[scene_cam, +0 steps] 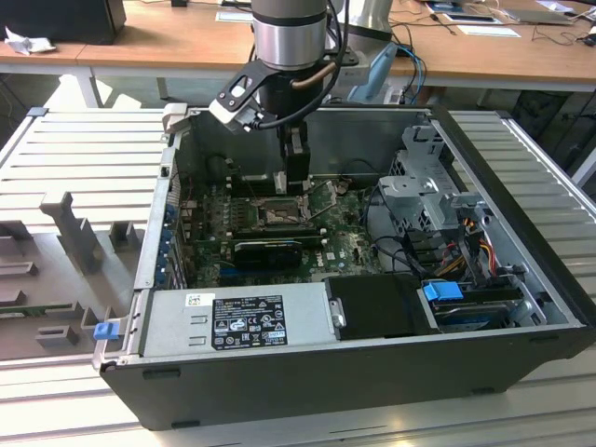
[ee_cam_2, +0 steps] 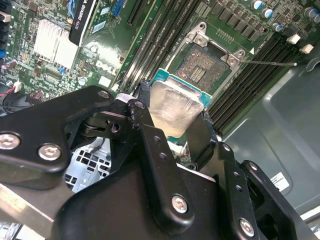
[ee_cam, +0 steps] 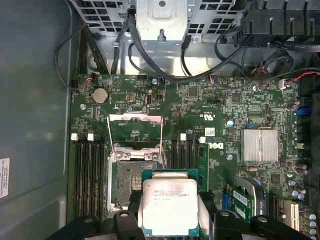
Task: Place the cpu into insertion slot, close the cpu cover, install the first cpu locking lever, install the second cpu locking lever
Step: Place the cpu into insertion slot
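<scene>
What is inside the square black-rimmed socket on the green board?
The black-rimmed socket shows only its dull metallic centre, no chip. The pale silver square cpu, clamped in the black gripper, hides one corner of it in the first wrist view.

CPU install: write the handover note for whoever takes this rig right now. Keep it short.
Gripper: shut on the cpu, gripping two opposite edges, metal face toward the wrist cameras.
The cpu hangs over the green board close beside the insertion slot, not in it. The slot's contact field is bare.
The cpu cover is swung open, off the slot.
Done: the cpu is in the gripper, at the slot.
Left: cpu not yet seated, cover not closed, neither locking lever latched.
</scene>
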Available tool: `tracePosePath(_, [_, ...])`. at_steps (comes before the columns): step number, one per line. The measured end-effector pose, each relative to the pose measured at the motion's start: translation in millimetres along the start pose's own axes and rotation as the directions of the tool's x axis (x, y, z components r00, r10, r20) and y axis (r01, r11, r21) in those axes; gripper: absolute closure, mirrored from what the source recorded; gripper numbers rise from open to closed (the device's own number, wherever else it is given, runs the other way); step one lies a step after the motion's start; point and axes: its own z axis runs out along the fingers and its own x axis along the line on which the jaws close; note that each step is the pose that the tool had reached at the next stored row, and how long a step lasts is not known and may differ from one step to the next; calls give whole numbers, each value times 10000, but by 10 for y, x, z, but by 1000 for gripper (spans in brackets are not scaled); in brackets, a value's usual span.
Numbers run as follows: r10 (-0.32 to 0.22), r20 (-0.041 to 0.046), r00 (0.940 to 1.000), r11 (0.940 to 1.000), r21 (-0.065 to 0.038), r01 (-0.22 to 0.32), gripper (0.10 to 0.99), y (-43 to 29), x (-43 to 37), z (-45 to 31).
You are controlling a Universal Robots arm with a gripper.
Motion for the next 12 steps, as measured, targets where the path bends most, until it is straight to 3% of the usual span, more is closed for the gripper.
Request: tracePosePath(12, [3,-6,10000,10000,10,-3,557,-8,17,122])
